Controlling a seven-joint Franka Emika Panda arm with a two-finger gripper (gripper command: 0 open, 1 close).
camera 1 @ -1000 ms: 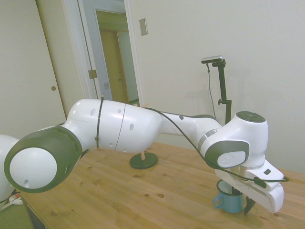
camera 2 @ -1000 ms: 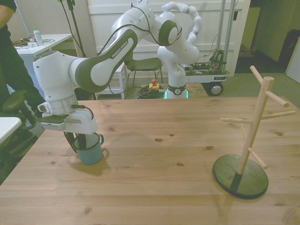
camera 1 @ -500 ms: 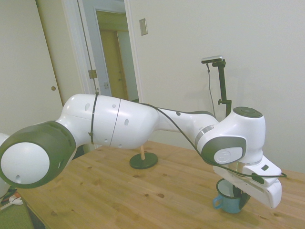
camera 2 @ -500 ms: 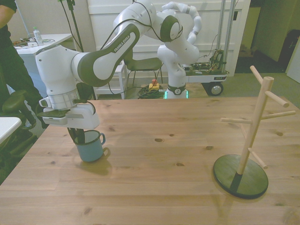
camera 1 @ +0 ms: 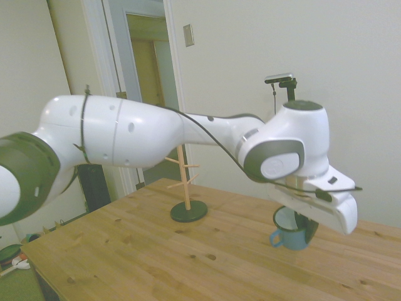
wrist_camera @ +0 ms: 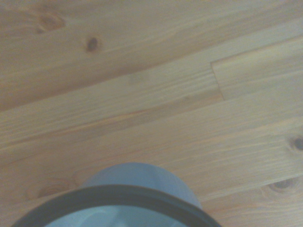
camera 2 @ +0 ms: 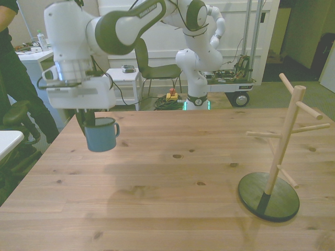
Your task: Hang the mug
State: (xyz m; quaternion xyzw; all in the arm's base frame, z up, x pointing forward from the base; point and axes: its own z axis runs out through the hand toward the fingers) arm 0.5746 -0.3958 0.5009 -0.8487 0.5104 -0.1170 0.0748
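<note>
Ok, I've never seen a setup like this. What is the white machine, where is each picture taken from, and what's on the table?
It is a white robot arm ending in a two-fingered pincer. One picture is taken from beside the table, one from across it, and one from a camera on the arm's wrist looking down. The pincer holds the mug, a small light-blue mug, by its rim, one finger inside, lifted clear of the wooden table. The wrist view shows the mug's dark rim above bare planks. The only thing on the table is a wooden peg stand at the front view's right, apart from the mug.
</note>
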